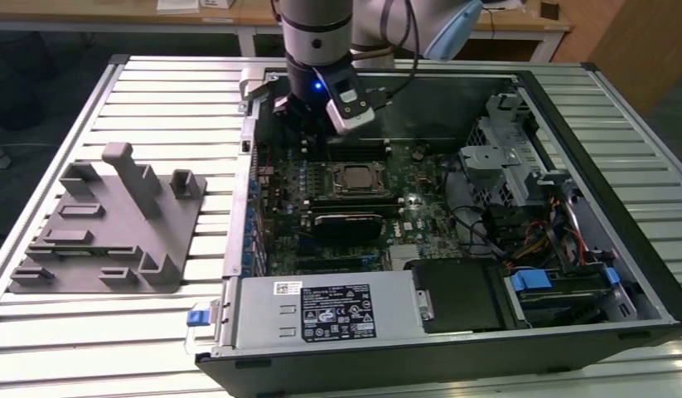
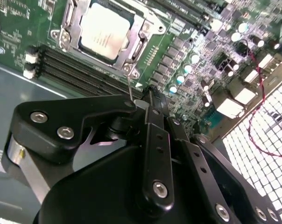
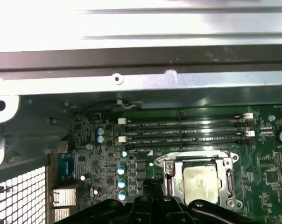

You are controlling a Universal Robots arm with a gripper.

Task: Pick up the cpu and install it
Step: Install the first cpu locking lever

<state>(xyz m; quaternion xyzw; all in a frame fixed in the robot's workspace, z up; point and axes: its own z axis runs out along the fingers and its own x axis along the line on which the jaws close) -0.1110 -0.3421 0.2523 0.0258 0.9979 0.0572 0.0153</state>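
On the exterior view's left, a grey tray [image 1: 98,232] rests on the slatted bench [image 1: 152,91]. Beside it lies an open computer case [image 1: 639,249]. Near its middle the cpu [image 1: 352,178] sits flat inside the metal-framed socket [image 2: 140,39] on the motherboard [image 1: 418,207]. Just beyond the socket, over the memory slots [image 2: 75,70], the hand [image 2: 149,97] hangs with fingers together, gripping nothing. Drive bays [image 1: 506,133] occupy the case's right side.
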